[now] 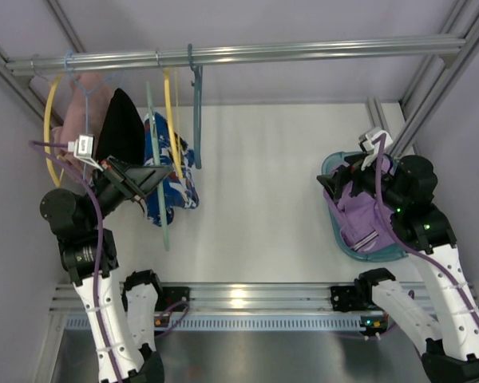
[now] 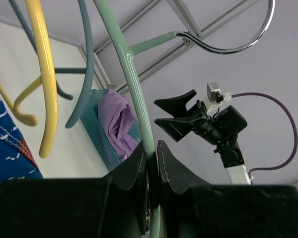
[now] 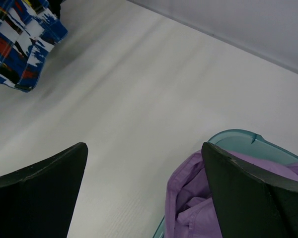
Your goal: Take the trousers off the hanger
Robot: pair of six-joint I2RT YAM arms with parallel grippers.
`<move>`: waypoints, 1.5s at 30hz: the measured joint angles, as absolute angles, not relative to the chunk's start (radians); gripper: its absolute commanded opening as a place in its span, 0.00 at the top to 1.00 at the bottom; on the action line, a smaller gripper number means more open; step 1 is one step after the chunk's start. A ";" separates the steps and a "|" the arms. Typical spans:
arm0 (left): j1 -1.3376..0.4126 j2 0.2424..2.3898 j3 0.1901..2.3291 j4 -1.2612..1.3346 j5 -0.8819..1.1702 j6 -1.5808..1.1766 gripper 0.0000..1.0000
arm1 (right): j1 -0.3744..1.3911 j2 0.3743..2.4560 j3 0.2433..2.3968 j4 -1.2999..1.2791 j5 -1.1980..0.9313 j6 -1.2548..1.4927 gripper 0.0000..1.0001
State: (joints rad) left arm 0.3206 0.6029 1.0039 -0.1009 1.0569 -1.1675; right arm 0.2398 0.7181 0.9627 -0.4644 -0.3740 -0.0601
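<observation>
Trousers are hanging on the hanger just beside the left gripper, which is clamping the hanger's sloping arm, while the right gripper is gaping wide, well apart rightward.

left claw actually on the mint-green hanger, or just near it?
Touching. The left wrist view shows the left claw shut on the mint-green hanger, with the hanger's bar pinched between both fingers and no gap visible.
</observation>
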 measured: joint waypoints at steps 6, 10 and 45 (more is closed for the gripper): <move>0.315 0.587 1.064 -0.348 1.042 -1.133 1.00 | 0.253 0.684 0.926 -0.376 -0.497 -0.012 0.01; 0.315 0.585 1.142 -0.543 0.988 -1.106 1.00 | 0.382 0.693 0.905 -0.299 -0.494 0.000 0.01; 0.338 0.670 1.461 -0.920 0.801 -1.104 1.00 | 1.412 1.472 0.824 0.946 0.113 -0.348 0.01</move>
